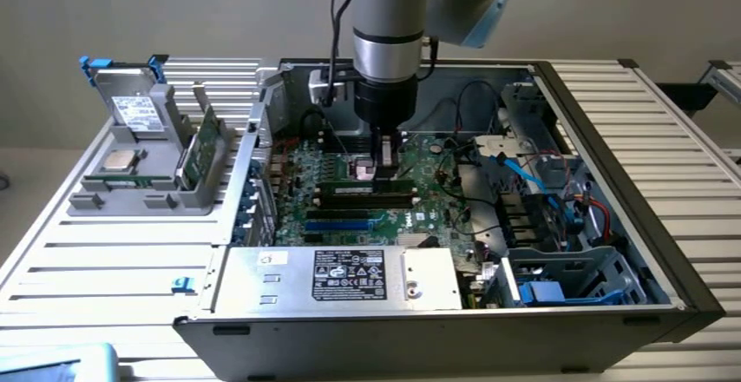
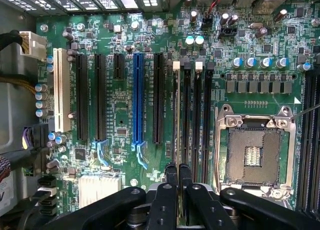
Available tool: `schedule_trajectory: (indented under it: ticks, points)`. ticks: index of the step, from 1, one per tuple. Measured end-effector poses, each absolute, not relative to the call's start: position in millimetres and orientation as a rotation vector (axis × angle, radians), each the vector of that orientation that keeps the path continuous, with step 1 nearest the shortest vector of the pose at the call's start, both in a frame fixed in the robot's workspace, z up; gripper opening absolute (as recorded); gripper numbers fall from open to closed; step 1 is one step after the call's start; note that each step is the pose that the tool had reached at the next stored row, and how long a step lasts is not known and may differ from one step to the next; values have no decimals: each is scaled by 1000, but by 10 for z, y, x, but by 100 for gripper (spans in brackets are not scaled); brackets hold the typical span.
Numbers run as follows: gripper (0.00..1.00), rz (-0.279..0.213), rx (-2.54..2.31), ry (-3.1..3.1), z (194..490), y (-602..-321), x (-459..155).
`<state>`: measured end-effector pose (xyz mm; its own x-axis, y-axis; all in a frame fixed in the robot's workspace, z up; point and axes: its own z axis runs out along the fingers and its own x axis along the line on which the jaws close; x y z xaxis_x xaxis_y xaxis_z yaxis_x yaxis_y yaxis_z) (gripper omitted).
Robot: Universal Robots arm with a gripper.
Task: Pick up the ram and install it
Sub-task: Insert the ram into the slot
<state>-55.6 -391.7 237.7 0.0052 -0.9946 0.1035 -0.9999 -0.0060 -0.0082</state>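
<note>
The ram (image 2: 176, 115) shows edge-on as a thin pale line standing in the black memory slot nearest the blue slot (image 2: 138, 98). Its far end is by a white latch (image 2: 176, 65). Its near end runs in between my fingertips (image 2: 172, 171). My gripper (image 2: 178, 171) is shut on the ram, fingers almost touching. In the exterior view the gripper (image 1: 384, 174) reaches straight down into the open case. There the ram (image 1: 364, 188) is a dark strip with a pale label, lying along the slot on the green motherboard (image 1: 347, 217).
An empty CPU socket (image 2: 252, 152) lies beside the memory slots. The power supply (image 1: 336, 275) closes the case front, and cables and a drive bay (image 1: 544, 226) crowd the exterior view's right. Outside, a grey fixture (image 1: 145, 152) holds an upright green board (image 1: 205, 146) and a CPU (image 1: 120, 158).
</note>
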Motion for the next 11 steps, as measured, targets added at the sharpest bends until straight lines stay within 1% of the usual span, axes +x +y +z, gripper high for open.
schedule_trajectory:
  ticks: [11]
  points:
    - [13,121,2172,-2172,2322,-3917,-556]
